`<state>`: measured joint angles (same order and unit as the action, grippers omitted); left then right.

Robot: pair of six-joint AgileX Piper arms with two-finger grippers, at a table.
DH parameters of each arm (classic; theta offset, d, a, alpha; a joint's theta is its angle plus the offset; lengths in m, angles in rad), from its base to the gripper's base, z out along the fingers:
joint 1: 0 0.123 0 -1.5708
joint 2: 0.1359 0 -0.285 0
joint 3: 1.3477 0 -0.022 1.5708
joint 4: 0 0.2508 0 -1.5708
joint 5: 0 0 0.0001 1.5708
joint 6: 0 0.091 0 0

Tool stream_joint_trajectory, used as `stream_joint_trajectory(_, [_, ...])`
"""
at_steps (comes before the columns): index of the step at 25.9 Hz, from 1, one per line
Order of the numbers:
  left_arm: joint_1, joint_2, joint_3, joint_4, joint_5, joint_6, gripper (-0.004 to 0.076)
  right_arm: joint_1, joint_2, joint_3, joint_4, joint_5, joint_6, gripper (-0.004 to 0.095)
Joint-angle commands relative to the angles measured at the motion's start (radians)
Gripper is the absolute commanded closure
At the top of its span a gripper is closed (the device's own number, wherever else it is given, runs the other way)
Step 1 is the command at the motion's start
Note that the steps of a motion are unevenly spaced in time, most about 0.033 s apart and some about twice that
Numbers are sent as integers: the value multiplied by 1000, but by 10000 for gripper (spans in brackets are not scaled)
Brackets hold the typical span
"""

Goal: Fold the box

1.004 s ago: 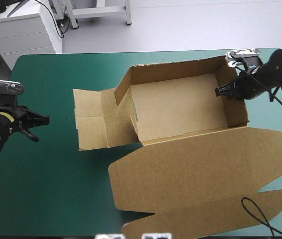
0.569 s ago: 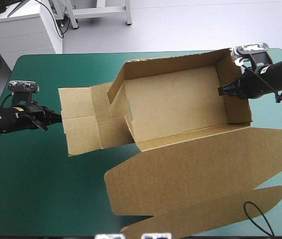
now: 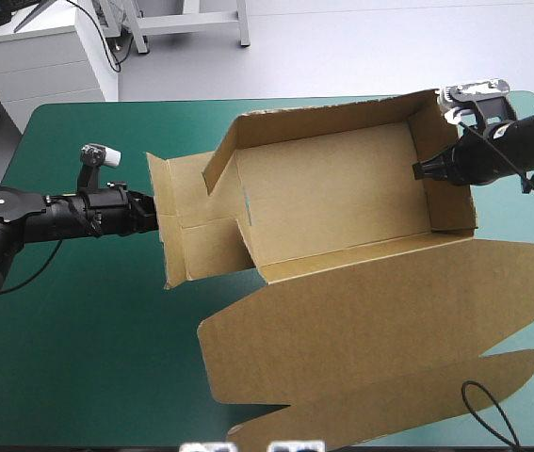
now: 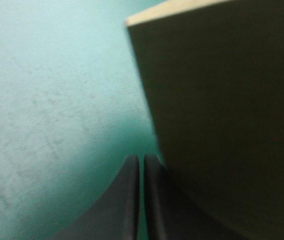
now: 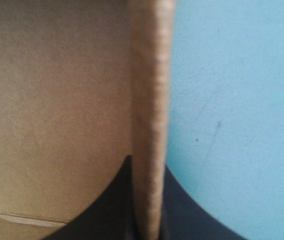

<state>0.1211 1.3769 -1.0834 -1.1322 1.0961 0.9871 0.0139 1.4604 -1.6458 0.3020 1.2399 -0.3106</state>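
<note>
The brown box (image 3: 332, 188) stands on the teal-green cover as an open tray, its far and right walls raised. Its large lid (image 3: 370, 320) lies flat toward the front edge. My right gripper (image 3: 420, 169) is shut on the top of the right wall; in the right wrist view that wall's edge (image 5: 149, 90) runs between the black fingers of the gripper (image 5: 147, 170). My left gripper (image 3: 152, 215) is shut and presses against the outside of the left end flap (image 3: 186, 221), which stands tilted up. The left wrist view shows the gripper (image 4: 142, 161) right beside the flap (image 4: 222, 100).
A white cabinet (image 3: 40, 52) stands beyond the table's far left corner. Bare teal-green cover (image 3: 78, 358) lies at the front left. The lid's tip reaches the front edge near the middle.
My left arm has swept right, from near the table's left edge to the end flap. The flap has gone from lying flat to tilted up. The right gripper keeps its hold.
</note>
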Motion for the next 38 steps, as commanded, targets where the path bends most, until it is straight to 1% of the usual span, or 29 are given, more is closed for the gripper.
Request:
stream_joint_trajectory(1, [-41,-29,-23,-130,43,21,707,-8,-41,-25,46,-57,-1,927])
stream_joint_trajectory(3, [-72,-29,-23,-130,67,25,707,-8,-41,-25,46,-60,-1,927])
stream_joint_trajectory(7, [-80,-29,-23,-254,187,51,707,-8,-41,-25,7,-68,14,927])
stream_joint_trajectory(8, [-80,-29,-23,-278,199,51,707,-8,-41,-25,4,-72,19,927])
stream_joint_trajectory(18, [-152,-29,-23,-377,199,47,701,-3,-39,-25,7,-103,50,926])
stream_joint_trajectory(19, [-162,-29,-23,-390,199,49,686,-3,-39,-25,14,-103,50,926])
stream_joint_trajectory(21, [-171,-29,-23,-420,199,49,628,-3,-39,-25,17,-105,50,926])
stream_joint_trajectory(26, [-173,-29,-23,-496,199,54,391,-3,-38,-25,16,-113,50,925])
stream_joint_trajectory(27, [-173,-29,-23,-513,199,54,354,-3,-38,-25,16,-113,50,925])
stream_joint_trajectory(28, [-173,-29,-23,-523,199,54,334,-3,-38,-25,16,-113,50,925])
stream_joint_trajectory(29, [-173,-29,-23,-535,199,54,320,-3,-38,-25,16,-113,58,925])
stream_joint_trajectory(33, [-178,-29,-29,-527,199,54,317,-3,-38,-25,18,-119,69,925])
stream_joint_trajectory(36, [-199,-29,-64,-501,197,51,317,-3,-38,-25,18,-125,74,925])
stream_joint_trajectory(38, [-220,-29,-93,-491,178,44,314,-3,-38,-25,19,-130,76,925])
